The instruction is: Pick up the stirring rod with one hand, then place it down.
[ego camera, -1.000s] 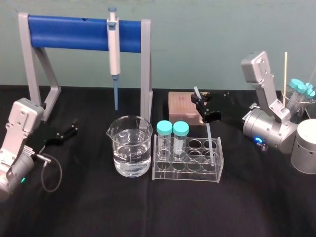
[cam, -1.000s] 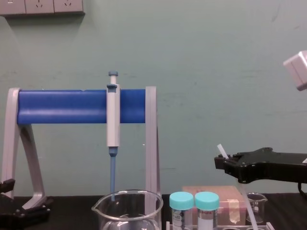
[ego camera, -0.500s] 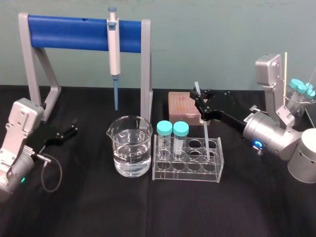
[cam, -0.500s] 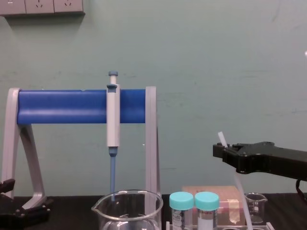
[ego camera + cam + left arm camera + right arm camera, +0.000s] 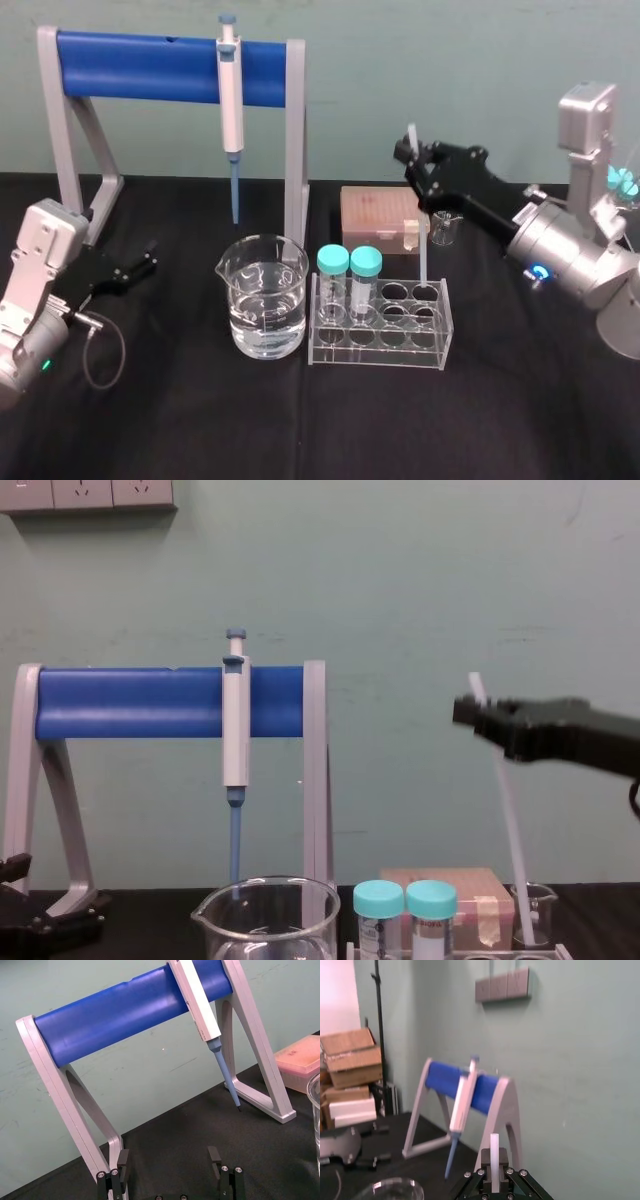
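Note:
The stirring rod (image 5: pixel 418 225) is a thin translucent white stick that hangs almost upright, and my right gripper (image 5: pixel 413 165) is shut on it near its top. In the chest view the stirring rod (image 5: pixel 505 810) slants down from the right gripper (image 5: pixel 478 712) to the top of the clear tube rack (image 5: pixel 380 342). Its lower end is at the rack's back right hole; I cannot tell if it is still inside. The right wrist view shows the stirring rod (image 5: pixel 494 1155) sticking up from the right gripper (image 5: pixel 495 1176). My left gripper (image 5: pixel 143 266) rests open at the far left of the table, also the left gripper (image 5: pixel 169 1160).
A grey-and-blue pipette (image 5: pixel 231 100) hangs on the blue-barred stand (image 5: pixel 140 65) at the back. A beaker of water (image 5: pixel 264 305) stands left of the rack, which holds two teal-capped tubes (image 5: pixel 348 265). Behind the rack are a pink box (image 5: pixel 375 212) and a small beaker (image 5: pixel 443 228).
My right gripper has risen and drawn back to the right with the rod, pulling it up out of the rack. The left arm has not moved.

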Controlling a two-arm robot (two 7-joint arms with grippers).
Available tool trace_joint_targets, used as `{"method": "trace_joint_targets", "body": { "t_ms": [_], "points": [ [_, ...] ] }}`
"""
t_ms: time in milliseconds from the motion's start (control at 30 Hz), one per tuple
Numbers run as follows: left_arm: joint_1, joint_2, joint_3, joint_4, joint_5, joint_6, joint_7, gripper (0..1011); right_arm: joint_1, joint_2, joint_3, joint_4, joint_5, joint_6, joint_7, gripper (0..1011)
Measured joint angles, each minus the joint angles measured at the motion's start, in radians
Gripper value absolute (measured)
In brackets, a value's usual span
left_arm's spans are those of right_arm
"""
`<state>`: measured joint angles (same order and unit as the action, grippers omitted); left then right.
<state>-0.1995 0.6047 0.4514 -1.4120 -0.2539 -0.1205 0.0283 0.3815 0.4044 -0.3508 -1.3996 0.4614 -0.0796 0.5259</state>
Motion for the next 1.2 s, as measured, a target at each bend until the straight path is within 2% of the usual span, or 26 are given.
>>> {"method": "trace_joint_targets", "body": {
  "t_ms": [67, 400, 733, 1200],
  "points": [
    [0.0, 0.0, 0.0, 0.0, 0.0, 0.0, 0.0, 1000, -0.007, 0.007, 0.018, -0.04, 0.012, -0.015, -0.002, 80],
    [0.0, 0.0, 0.0, 0.0, 0.0, 0.0, 0.0, 1000, -0.039, 0.031, 0.07, -0.147, 0.045, -0.052, -0.023, 80],
    [0.0, 0.0, 0.0, 0.0, 0.0, 0.0, 0.0, 1000, -0.065, 0.052, 0.092, -0.187, 0.05, -0.059, -0.032, 80],
    [0.0, 0.0, 0.0, 0.0, 0.0, 0.0, 0.0, 1000, -0.085, 0.061, 0.1, -0.201, 0.051, -0.058, -0.037, 80]
  ]
}}
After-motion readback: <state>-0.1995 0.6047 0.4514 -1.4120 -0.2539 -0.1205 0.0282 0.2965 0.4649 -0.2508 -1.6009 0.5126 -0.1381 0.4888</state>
